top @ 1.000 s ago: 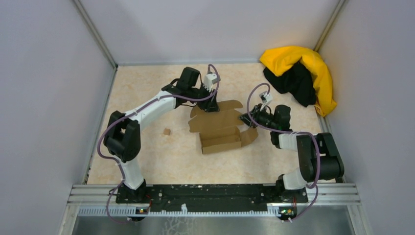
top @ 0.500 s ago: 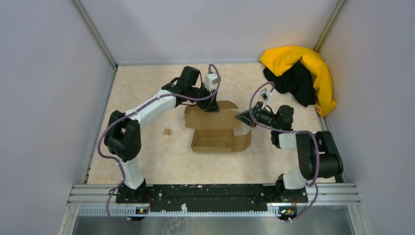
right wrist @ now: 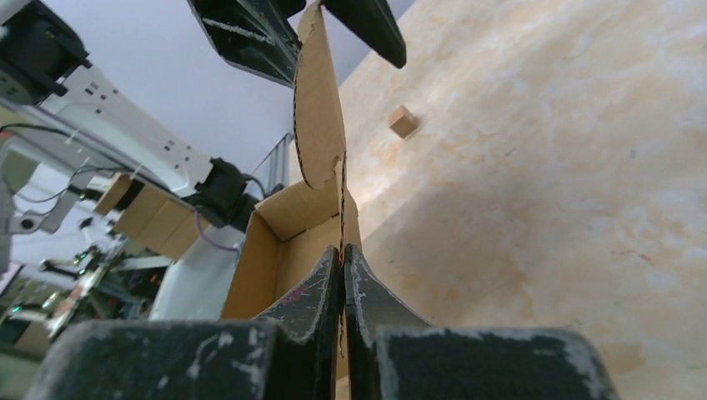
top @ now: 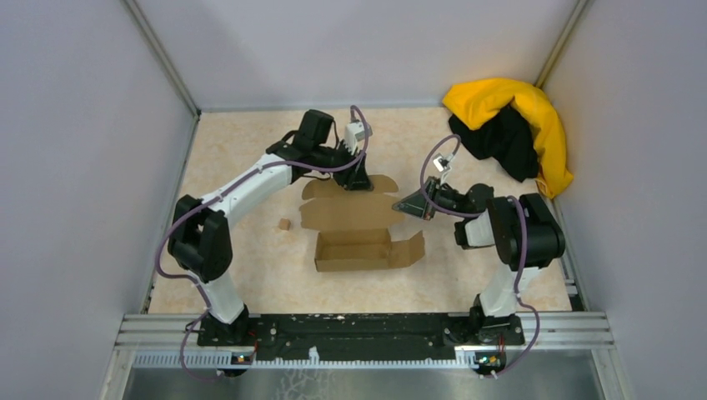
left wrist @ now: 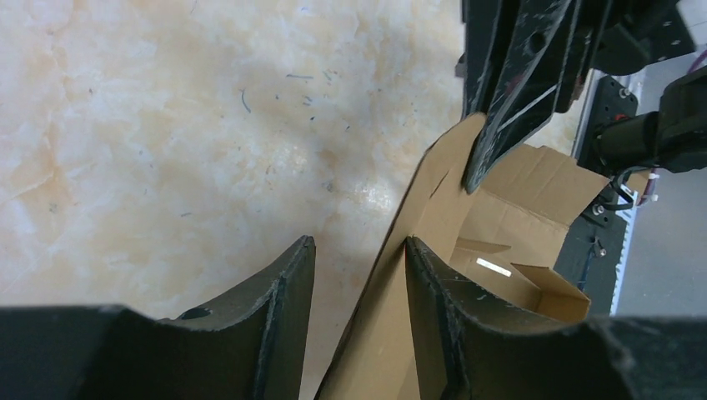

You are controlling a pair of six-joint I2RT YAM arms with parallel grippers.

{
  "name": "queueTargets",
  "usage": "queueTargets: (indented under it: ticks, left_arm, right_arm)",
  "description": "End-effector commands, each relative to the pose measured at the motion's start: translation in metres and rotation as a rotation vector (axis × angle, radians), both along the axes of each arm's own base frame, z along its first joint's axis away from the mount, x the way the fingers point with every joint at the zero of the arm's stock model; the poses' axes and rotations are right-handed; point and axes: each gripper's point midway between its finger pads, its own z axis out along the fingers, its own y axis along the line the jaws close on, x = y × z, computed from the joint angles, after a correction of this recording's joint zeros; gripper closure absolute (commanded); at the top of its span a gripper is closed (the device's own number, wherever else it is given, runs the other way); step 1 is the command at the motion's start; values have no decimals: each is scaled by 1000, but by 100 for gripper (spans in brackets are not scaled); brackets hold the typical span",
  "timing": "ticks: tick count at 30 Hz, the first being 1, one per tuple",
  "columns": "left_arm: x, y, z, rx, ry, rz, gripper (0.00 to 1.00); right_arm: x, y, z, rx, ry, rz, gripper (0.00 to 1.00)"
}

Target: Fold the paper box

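The paper box (top: 354, 248) is a brown cardboard mailer lying open at the table's middle, tray toward the near side, and its wide lid panel (top: 350, 210) is lifted at the far side. My left gripper (top: 358, 179) stands at the lid's far edge. In the left wrist view its jaws (left wrist: 358, 239) are open, and the cardboard panel (left wrist: 442, 208) stands between them against the right finger. My right gripper (top: 410, 204) is shut on the lid's right edge. The right wrist view shows its fingertips (right wrist: 343, 247) pinched on the thin cardboard (right wrist: 318, 125).
A small wooden cube (top: 284, 224) lies left of the box. A yellow-and-black cloth heap (top: 513, 125) fills the far right corner. Grey walls enclose the table on three sides, and the arms' black base rail (top: 358, 329) runs along the near edge.
The box has slid left and turned square to the table. My right gripper went from slightly apart to shut on the lid edge and moved left with it. The left gripper shifted slightly left.
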Motion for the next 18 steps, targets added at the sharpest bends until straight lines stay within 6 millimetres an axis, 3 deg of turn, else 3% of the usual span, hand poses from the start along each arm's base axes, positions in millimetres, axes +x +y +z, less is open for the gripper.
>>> queueTargets:
  ticks: [1, 6, 18]
  left_arm:
    - [-6, -8, 32, -101, -62, -62, 50]
    - [-13, -8, 37, -132, -62, -89, 49]
    - [-19, -2, 46, -154, -76, -100, 48]
  right_arm:
    - [-13, 16, 27, 18, -171, 142, 100]
    - [-24, 27, 29, 16, -182, 212, 100]
    - [-32, 31, 44, 16, -205, 264, 100]
